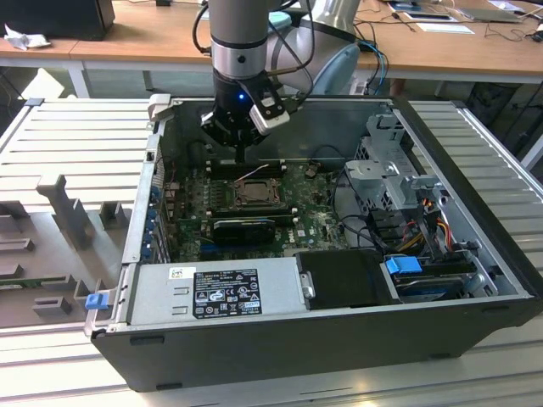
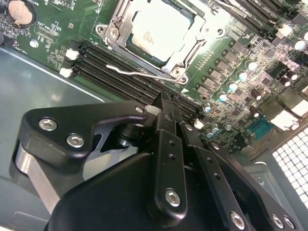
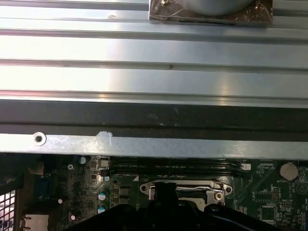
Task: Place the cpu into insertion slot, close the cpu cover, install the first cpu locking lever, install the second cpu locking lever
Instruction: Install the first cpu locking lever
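The cpu (image 2: 155,30), a pale square chip, lies in the insertion slot (image 1: 254,194) on the green motherboard. The cpu cover (image 2: 117,21), a metal frame with a square window, lies flat around the chip. A thin metal lever (image 2: 132,72) runs along the socket's side nearest my gripper, its end standing free over the memory slots. My gripper (image 2: 166,99) hangs just above and beside that side of the socket, fingers pressed together with nothing between them. In the exterior view the gripper (image 1: 244,158) is above the socket's far edge. The first wrist view has the slot (image 3: 185,188) behind my dark fingers (image 3: 163,192).
Black memory slots (image 2: 108,72) lie between the gripper and the socket. The open case holds a power supply (image 1: 216,292) at the front, a drive cage (image 1: 399,170) and cables (image 1: 407,229) on the exterior view's right. The case wall (image 3: 154,144) stands close behind the gripper.
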`<state>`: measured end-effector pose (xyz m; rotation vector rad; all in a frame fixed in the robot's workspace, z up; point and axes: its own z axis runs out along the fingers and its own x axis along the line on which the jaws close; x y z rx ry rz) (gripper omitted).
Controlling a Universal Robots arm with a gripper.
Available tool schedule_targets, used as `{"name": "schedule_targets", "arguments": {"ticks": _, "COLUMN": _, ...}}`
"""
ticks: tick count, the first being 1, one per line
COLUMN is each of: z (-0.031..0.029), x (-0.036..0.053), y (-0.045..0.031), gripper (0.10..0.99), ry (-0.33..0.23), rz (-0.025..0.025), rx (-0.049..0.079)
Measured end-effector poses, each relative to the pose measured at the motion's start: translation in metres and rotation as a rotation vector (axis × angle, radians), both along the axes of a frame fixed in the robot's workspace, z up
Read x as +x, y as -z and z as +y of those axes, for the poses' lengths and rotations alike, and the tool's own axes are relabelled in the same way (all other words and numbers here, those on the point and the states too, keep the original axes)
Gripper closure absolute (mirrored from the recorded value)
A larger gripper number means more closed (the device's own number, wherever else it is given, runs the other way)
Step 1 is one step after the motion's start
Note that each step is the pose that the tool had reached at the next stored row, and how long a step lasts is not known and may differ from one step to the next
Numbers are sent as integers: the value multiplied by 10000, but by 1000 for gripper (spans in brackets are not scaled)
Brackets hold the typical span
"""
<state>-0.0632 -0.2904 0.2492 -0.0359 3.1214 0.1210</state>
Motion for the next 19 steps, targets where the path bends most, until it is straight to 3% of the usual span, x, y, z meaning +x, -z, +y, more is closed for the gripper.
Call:
{"name": "schedule_targets", "arguments": {"ticks": 4, "z": -4, "x": 16, "y": 28, "gripper": 980, "ry": 1, "rz": 1, "rx": 23}}
{"name": "schedule_targets", "arguments": {"ticks": 8, "z": -8, "x": 49, "y": 77, "gripper": 980, "ry": 0, "rz": 0, "rx": 143}}
{"name": "schedule_targets", "arguments": {"ticks": 14, "z": -3, "x": 109, "y": 140, "gripper": 980, "ry": -452, "rz": 5, "rx": 143}}
{"name": "schedule_targets", "arguments": {"ticks": 19, "z": 20, "x": 198, "y": 174, "gripper": 980, "ry": -457, "rz": 5, "rx": 143}}
